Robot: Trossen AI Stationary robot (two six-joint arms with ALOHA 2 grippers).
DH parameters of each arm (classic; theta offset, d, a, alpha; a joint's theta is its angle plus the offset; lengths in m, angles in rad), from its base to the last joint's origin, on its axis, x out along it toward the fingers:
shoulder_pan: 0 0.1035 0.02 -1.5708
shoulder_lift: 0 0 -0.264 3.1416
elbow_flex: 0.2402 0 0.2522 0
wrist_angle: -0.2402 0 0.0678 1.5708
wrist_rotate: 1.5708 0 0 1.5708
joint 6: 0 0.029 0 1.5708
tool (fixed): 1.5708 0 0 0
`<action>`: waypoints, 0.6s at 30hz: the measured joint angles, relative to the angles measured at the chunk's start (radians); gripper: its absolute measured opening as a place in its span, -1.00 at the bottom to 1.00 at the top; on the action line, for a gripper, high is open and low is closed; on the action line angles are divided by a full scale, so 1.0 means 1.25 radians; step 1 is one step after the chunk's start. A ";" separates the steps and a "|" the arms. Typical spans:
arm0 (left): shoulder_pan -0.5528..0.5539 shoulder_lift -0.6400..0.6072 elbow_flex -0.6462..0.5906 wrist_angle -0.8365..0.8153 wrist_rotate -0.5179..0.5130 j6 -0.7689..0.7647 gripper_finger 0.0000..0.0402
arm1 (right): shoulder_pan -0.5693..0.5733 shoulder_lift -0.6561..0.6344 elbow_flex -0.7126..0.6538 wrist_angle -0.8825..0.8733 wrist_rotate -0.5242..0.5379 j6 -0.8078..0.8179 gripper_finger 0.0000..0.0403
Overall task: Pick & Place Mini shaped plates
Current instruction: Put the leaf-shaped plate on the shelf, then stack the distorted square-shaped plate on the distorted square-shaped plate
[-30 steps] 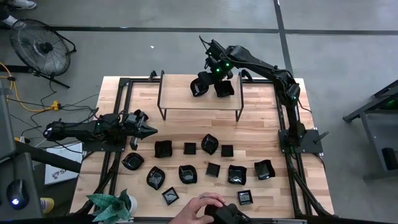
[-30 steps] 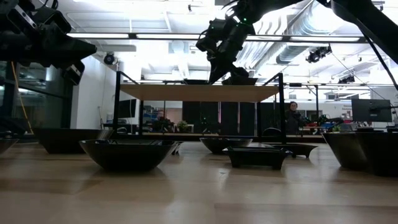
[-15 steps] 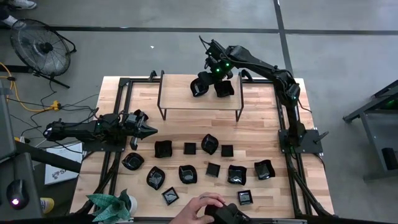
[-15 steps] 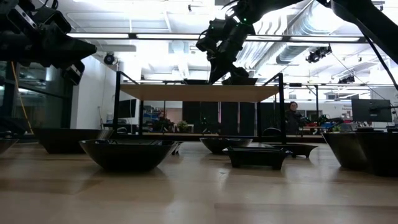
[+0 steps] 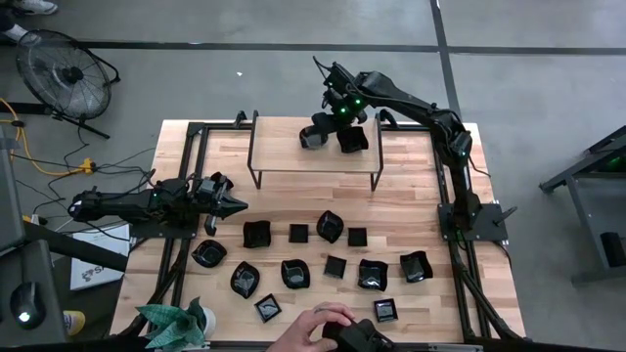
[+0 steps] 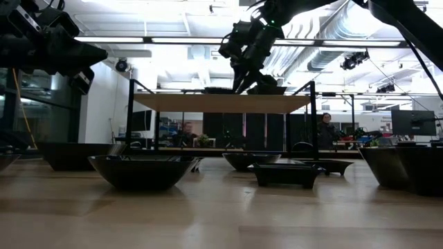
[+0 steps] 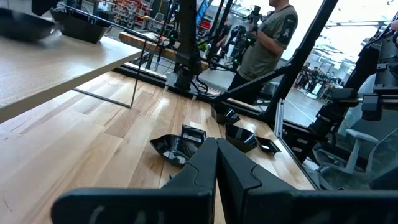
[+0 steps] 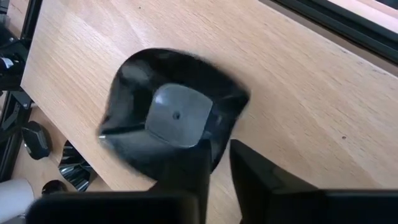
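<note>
Since a moment ago, the right gripper (image 5: 331, 133) has parted its fingers slightly, releasing a mini plate (image 8: 171, 118) upright on the shelf (image 5: 279, 161) just ahead of them. The left gripper (image 5: 233, 204) waits, fingers pressed together and empty, with remaining plates (image 5: 298, 233) on the surface beyond.
</note>
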 joint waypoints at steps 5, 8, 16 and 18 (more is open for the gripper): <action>0.000 0.000 0.000 0.000 0.000 0.000 -0.99 | -0.001 0.000 0.000 0.001 -0.006 -0.003 -0.46; 0.000 0.000 0.000 0.000 0.000 0.000 -0.99 | -0.005 0.000 0.002 0.001 -0.009 -0.004 -0.39; 0.000 0.000 0.000 0.000 0.000 0.000 -0.99 | -0.016 0.000 0.095 -0.032 -0.010 -0.060 -0.35; 0.000 0.000 0.000 0.000 0.000 0.000 -0.99 | -0.015 -0.001 0.133 -0.058 -0.004 -0.083 -0.35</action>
